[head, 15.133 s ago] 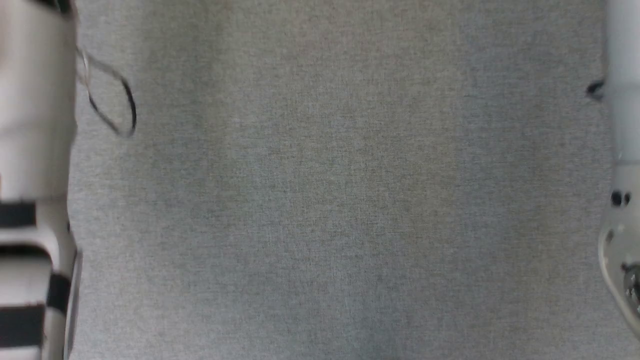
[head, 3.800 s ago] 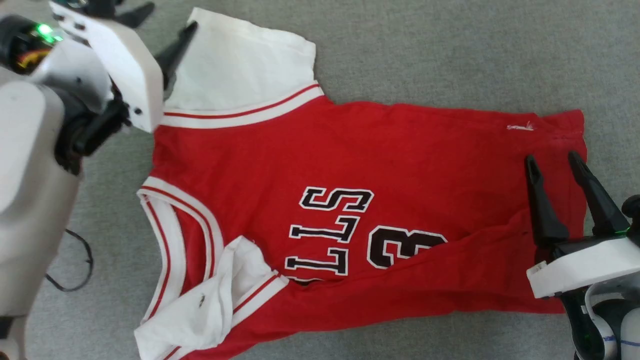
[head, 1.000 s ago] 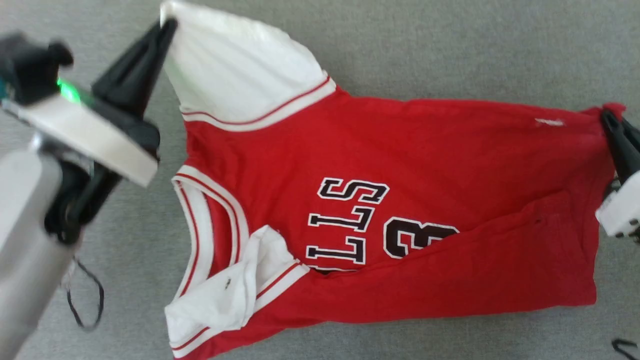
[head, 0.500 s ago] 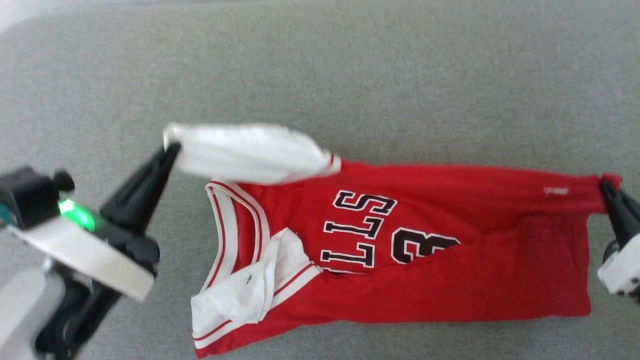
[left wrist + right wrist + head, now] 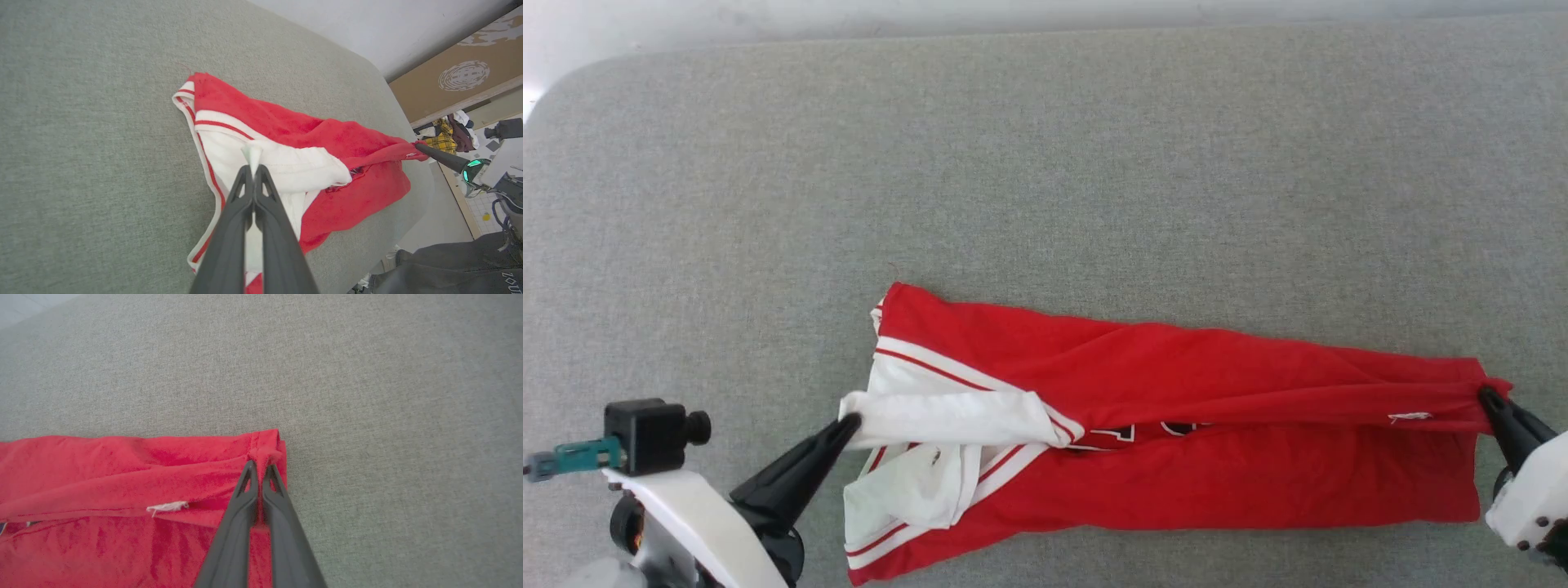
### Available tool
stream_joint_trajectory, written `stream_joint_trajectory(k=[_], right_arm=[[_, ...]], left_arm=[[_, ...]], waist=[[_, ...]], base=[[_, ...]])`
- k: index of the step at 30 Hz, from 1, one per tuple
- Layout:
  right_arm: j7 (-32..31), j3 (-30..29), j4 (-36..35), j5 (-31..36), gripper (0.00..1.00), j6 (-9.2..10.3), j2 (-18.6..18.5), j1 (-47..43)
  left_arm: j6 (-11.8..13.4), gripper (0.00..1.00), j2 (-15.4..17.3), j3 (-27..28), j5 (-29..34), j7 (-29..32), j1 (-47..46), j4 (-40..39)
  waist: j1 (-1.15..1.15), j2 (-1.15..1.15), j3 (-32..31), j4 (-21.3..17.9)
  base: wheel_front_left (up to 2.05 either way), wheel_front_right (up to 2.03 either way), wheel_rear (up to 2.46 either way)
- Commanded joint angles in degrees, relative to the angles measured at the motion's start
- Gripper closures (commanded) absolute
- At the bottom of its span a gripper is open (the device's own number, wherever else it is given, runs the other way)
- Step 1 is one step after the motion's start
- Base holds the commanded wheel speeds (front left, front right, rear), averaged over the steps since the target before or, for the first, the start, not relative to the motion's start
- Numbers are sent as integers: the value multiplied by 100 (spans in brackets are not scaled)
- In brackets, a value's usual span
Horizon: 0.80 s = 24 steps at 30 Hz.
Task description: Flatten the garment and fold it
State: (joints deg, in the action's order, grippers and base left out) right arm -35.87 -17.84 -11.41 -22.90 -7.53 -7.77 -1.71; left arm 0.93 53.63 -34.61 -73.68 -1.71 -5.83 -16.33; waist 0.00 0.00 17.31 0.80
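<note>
the left pincer [image 5: 849, 424] is clenched on the white sleeve of the garment [image 5: 1176, 380]. the right pincer [image 5: 1487, 396] pinches its red hem corner.

I can read nothing on the garment [image 5: 1176, 384], which lies near the grey surface's [image 5: 1045, 163] near edge. Only slivers of black, white-outlined characters [image 5: 1112, 434] peek from under its folded-over red cloth, and the white tag [image 5: 1409, 417] at its hem is too small. In my left wrist view, white letters [image 5: 512, 279] like "ZOU", cut off by the frame, stand on dark fabric [image 5: 449, 265] at the lower right.
</note>
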Motion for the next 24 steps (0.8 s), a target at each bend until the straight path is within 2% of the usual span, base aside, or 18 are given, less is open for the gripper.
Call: stream_joint_trajectory(k=[1,11,15,16,17,24], right_arm=[[-21,35,22,66,100,4,5,-1],[-32,339,520,410,100,4,29,442],[-38,338,700,467,100,4,56,573],[-18,318,730,483,59,4,63,593],[3,296,760,499,0,4,76,607],[163,151,639,414,0,4,157,524]], left_arm=[[39,100,-29,-23,33,39,-26,46],[165,100,-625,-404,357,427,-662,856],[144,60,-793,-545,371,605,-801,1220],[153,41,-820,-572,369,645,-819,1290],[159,1,-844,-596,367,678,-832,1347],[254,0,-930,-533,416,451,-780,1364]], waist=[[0,0,26,-1],[0,0,285,-64],[0,0,325,-78],[0,0,320,-78],[0,0,311,-80],[0,0,153,-45]], base=[[0,0,0],[0,0,0],[0,0,0],[0,0,0],[0,0,0],[0,0,0]])
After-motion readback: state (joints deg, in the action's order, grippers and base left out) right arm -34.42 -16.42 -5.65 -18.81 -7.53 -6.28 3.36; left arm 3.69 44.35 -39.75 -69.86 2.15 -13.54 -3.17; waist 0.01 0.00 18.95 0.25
